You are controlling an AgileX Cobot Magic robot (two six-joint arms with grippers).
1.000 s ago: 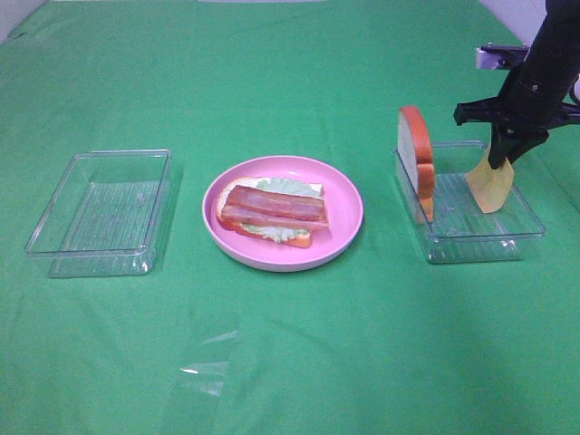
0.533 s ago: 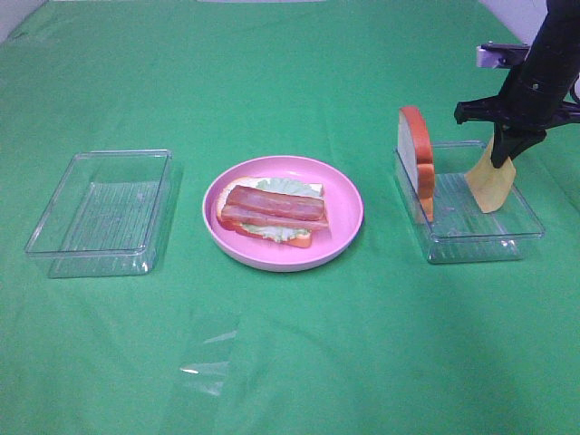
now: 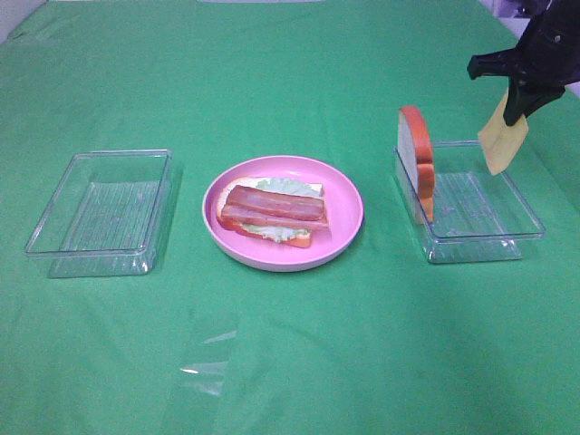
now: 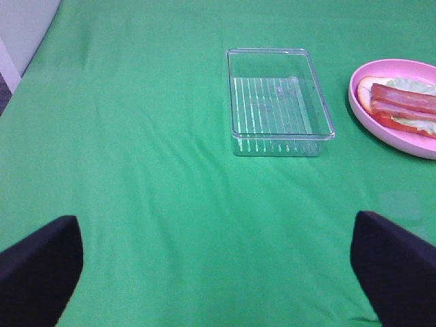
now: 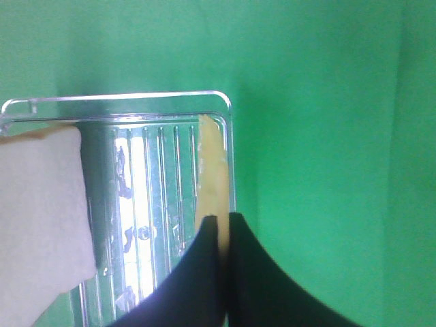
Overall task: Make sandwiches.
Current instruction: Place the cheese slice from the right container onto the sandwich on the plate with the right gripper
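Observation:
On the pink plate lies a partial stack: a bread slice with lettuce and bacon strips on top; the left wrist view shows the bacon too. A second bread slice stands on edge in the right clear tray. My right gripper is shut on the yellow cheese square, which hangs above that tray; in the right wrist view the cheese shows edge-on between the fingers, above the tray and beside the white bread. My left gripper stands open above bare green cloth.
An empty clear tray sits left of the plate, also in the left wrist view as the tray. A green cloth covers the whole table, with a faint clear film lying near the front.
My right gripper closed on the cheese and lifted it up out of the right tray. The left arm, plate and bread have not moved.

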